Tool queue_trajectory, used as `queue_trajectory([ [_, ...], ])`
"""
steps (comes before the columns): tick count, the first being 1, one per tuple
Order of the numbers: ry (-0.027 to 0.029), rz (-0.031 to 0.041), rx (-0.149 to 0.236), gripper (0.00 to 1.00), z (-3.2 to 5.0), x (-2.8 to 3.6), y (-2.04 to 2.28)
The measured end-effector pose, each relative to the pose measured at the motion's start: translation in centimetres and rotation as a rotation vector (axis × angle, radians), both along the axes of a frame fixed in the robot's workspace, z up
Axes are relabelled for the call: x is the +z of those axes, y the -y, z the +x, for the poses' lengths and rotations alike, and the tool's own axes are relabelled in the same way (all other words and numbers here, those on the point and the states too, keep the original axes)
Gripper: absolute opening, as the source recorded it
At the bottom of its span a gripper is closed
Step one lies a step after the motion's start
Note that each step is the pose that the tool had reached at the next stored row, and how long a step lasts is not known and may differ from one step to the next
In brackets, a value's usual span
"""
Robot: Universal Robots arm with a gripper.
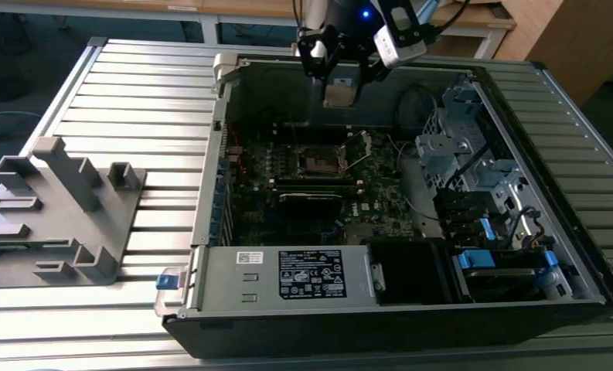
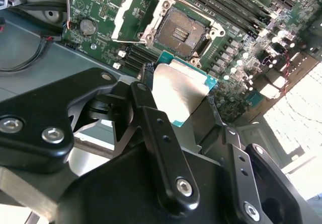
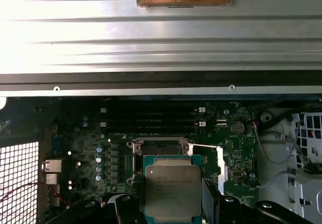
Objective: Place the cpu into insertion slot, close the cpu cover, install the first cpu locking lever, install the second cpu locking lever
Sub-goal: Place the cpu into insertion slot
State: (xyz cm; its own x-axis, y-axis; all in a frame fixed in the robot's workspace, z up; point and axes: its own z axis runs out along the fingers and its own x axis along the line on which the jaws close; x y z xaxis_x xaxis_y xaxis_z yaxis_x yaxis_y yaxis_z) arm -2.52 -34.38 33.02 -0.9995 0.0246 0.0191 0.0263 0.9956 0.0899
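Black gripper (image 2: pixel 178 95) links are crowding the second wrist view. Its fingers (image 2: pixel 146 90) are pinching the cpu (image 2: pixel 182 83) by two opposite edges, with the metal top showing in the first wrist view.

I'm reading this as step one: the chip is in the air, not seated.

Left to right in the exterior view:
- The grey fixture (image 1: pixel 59 209) is sitting on the slatted table (image 1: pixel 131 100), well apart from the work.
- The case wall (image 1: pixel 211 193) is standing beside the board.
- The insertion slot (image 1: pixel 318 161) is lying bare, with the cpu cover (image 2: pixel 121 17) swung open on its right side.
- The drive cage (image 1: pixel 471 154) is boxing in the far right.

I'm holding the gripper high, near the case's far wall and not yet down at the slot.

Seating is calling for chip edges squared to the slot rim and a straight drop.

Room over the slot is looking open. The raised cover and memory slots (image 3: pixel 151 118) are the close edges I'm watching.
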Motion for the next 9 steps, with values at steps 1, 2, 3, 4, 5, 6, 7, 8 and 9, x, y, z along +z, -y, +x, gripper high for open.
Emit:
queue_trajectory([
  [1, 0.0, 0.0, 0.0, 0.54, 0.0, -0.08, 0.0],
  [2, 0.0, -0.0001, 0.0, 0.54, 0.0, -0.12, 0.0],
  [3, -0.0001, -0.0002, 0.0, 0.54, 0.0, -0.13, 0.0],
  [4, -0.0002, -0.0003, 0.0, 0.54, 0.0, -0.12, 0.0],
  [5, -0.0001, -0.0003, 0.0, 0.54, 0.0, -0.13, 0.0],
  [6, -0.0001, -0.0002, 0.0, 0.54, 0.0, -0.13, 0.0],
  [7, 0.0, 0.0, 0.0, 0.54, 0.0, -0.16, 0.0],
  [8, 0.0001, 0.0003, 0.0, 0.54, 0.0, -0.22, 0.0],
  [9, 0.0001, 0.0003, 0.0, 0.54, 0.0, -0.3, 0.0],
])
